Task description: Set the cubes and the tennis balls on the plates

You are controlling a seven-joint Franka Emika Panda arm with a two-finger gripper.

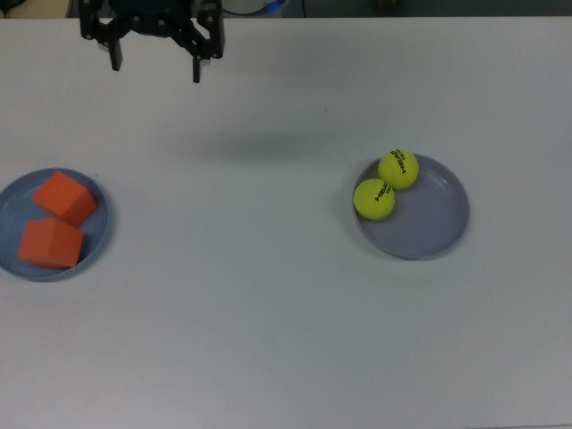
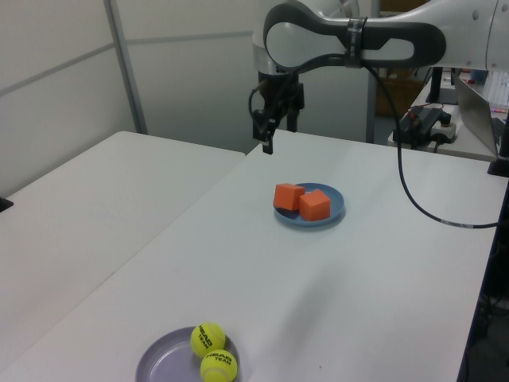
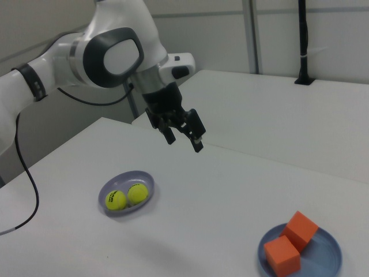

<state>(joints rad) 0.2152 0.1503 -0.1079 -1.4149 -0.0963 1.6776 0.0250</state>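
Currently both orange cubes sitting touching on light blue plate, both tennis balls touching on lavender plate, plates well apart on white table. Hand raised above table near top view's upper left, fingers spread wide, holding nothing.

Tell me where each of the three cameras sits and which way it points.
Top view: overhead, looking straight down; only the open gripper shows.
Left view: raised, beyond the purple plate, facing the blue plate and arm.
Right view: raised, on the opposite side, nearer the blue plate; arm and gripper show.
All three share both plates, the cubes and the tennis balls.
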